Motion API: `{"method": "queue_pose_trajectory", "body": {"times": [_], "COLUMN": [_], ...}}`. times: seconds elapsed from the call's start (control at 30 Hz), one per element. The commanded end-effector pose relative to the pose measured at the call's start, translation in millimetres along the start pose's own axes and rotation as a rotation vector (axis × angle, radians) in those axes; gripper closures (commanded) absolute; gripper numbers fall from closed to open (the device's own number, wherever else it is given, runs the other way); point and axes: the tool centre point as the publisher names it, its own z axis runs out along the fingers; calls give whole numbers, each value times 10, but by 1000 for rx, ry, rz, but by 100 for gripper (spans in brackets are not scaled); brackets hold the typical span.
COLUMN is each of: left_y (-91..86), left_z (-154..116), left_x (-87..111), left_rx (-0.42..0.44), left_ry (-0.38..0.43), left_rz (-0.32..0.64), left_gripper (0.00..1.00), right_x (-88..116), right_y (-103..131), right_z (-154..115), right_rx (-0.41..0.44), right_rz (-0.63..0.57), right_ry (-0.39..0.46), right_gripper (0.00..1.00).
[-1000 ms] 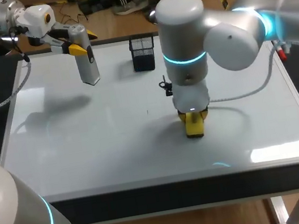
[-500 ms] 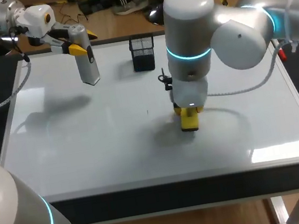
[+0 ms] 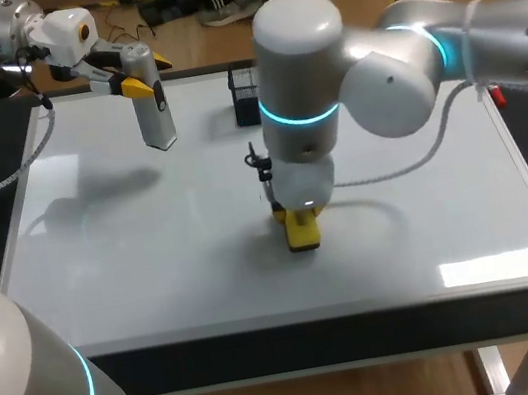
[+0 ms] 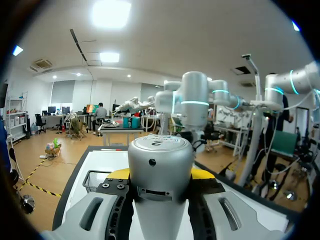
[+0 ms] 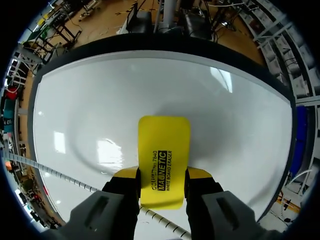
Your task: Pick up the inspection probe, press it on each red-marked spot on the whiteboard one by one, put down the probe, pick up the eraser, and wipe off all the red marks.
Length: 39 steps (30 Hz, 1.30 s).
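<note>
The silver inspection probe (image 3: 151, 100) hangs upright over the whiteboard's (image 3: 151, 247) far left part, with my left gripper (image 3: 128, 83) shut on it. In the left wrist view the probe (image 4: 161, 185) fills the space between the yellow tips of that gripper (image 4: 161, 175). The yellow eraser (image 3: 302, 233) lies flat on the board near its middle, and my right gripper (image 3: 298, 218) is shut on it from above. The right wrist view shows the eraser (image 5: 163, 157) clamped by the gripper (image 5: 162, 176) on the white board (image 5: 100, 100). I see no red marks.
A black mesh basket (image 3: 242, 90) stands at the board's far edge, partly hidden behind my right arm; it also shows beside the probe as the basket (image 4: 97, 180) in the left wrist view. A small red object (image 3: 500, 95) lies by the right edge.
My right arm has slid the eraser leftward across the board, ending slightly nearer the front edge. The left arm and the probe have not moved.
</note>
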Motion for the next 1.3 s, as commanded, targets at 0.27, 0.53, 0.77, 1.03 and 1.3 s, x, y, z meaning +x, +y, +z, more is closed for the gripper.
{"method": "queue_pose_trajectory", "body": {"times": [0.27,0.53,0.77,1.03,1.3], "left_y": [-8,-8,-8,-8,-8], "left_z": [-8,-8,-8,-8,-8], "left_x": [-13,-13,-13,-13,-13], "left_rx": [0,0,0,0,0], "left_ry": [5,5,5,5,5], "left_rz": [-1,-1,-1,-1,-1], "left_gripper": [100,100,100,100,100], "right_x": [-78,78,345,641,808], "right_y": [11,-26,-60,-88,-118], "right_z": [147,199,252,272,221], "right_rx": [-6,-11,-19,-20,-11], "right_rz": [-27,-4,60,125,159], "right_ry": [2,13,32,52,60], "right_gripper": [100,100,100,100,100]}}
